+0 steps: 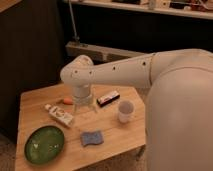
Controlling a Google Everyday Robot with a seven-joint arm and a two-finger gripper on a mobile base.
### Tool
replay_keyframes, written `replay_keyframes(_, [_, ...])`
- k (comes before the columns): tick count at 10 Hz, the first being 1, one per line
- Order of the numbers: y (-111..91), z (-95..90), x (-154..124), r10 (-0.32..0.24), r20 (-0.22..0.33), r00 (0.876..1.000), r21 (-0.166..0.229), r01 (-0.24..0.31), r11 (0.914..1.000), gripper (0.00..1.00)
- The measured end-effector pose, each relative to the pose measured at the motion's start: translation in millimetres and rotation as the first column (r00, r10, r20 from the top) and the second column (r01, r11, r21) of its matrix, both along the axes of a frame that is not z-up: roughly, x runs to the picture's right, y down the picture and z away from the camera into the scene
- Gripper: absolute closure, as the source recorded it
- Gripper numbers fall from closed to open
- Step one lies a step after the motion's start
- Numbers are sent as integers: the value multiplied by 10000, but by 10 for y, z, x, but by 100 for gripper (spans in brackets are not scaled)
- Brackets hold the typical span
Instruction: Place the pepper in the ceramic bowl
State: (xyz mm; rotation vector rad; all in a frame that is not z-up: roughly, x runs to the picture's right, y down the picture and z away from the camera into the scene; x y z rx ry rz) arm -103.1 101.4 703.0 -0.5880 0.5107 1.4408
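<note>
The pepper (65, 101) is a small orange-red tapered piece lying on the wooden table (35, 107), just left of the gripper. The ceramic bowl (45, 144) is a wide, shallow green dish at the table's front left corner. My gripper (84, 106) hangs down from the white arm's wrist (81, 80) over the middle of the table, next to the pepper's right end and well behind and right of the bowl.
A white tube with a printed label (59, 115) lies between the pepper and the bowl. A blue sponge (92, 137) sits at the front, a white cup (125, 110) to the right, and a dark flat packet (108, 98) behind the gripper. My white arm covers the right side of the view.
</note>
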Motion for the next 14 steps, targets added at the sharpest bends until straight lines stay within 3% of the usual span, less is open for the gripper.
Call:
replay_keyframes(1, [-46, -4, 43, -94, 585, 9982, 502, 65, 9987, 35])
replay_keyframes(2, [-153, 40, 160, -226, 1331, 9908, 1443, 32, 9895, 35])
replay_keyframes(3, [-263, 79, 226, -389, 1937, 9803, 2150, -38, 9766, 35])
replay_keyframes(4, [-436, 178, 271, -870, 2700, 9589, 2855, 66, 9584, 35])
replay_keyframes(5, [-615, 300, 271, -1351, 3131, 9401, 3255, 274, 9452, 35])
replay_keyframes(7, [-838, 460, 292, -1916, 3594, 9133, 3731, 476, 9266, 35])
replay_keyframes(11, [-927, 549, 302, -2277, 3792, 8969, 3993, 634, 9146, 35])
replay_keyframes(13, [-1030, 690, 259, -2898, 4085, 8655, 4200, 1037, 9016, 35])
replay_keyframes(14, [-1111, 797, 102, -3371, 4370, 8339, 4300, 1355, 8926, 35])
